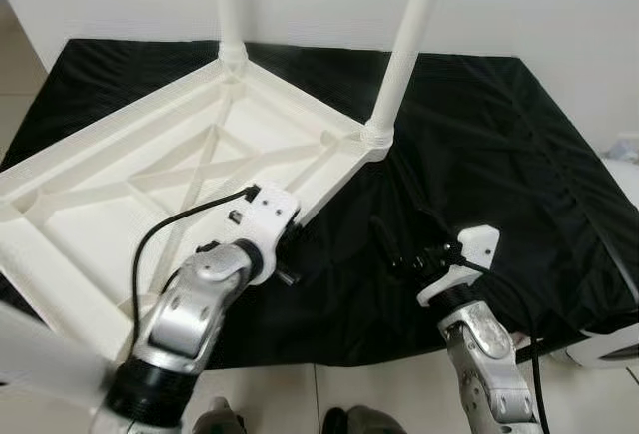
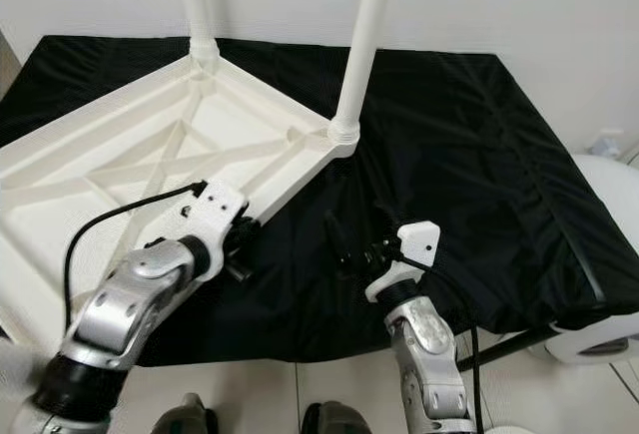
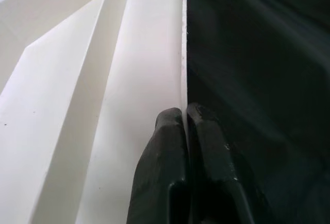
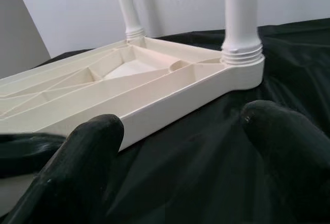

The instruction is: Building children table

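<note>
The white plastic table top [image 1: 150, 175] lies upside down on a black cloth [image 1: 499, 155], ribs facing up. Two white legs [image 1: 409, 45] [image 1: 232, 5] stand upright in its far and right corners. My left gripper [image 3: 184, 116] is shut on the thin rim of the table top's near right edge, one finger on each side of the wall; in the left eye view its wrist [image 1: 265, 224] covers the fingers. My right gripper [image 4: 180, 131] rests low over the cloth, a little right of that edge, open and pointing at the rim below the right leg.
A blurred white bar [image 1: 40, 354] crosses the lower left corner close to the camera. A white rounded object [image 1: 609, 344] sits off the cloth at the right. A white wall [image 1: 519, 5] runs behind, with pale floor tiles [image 1: 379, 394] in front.
</note>
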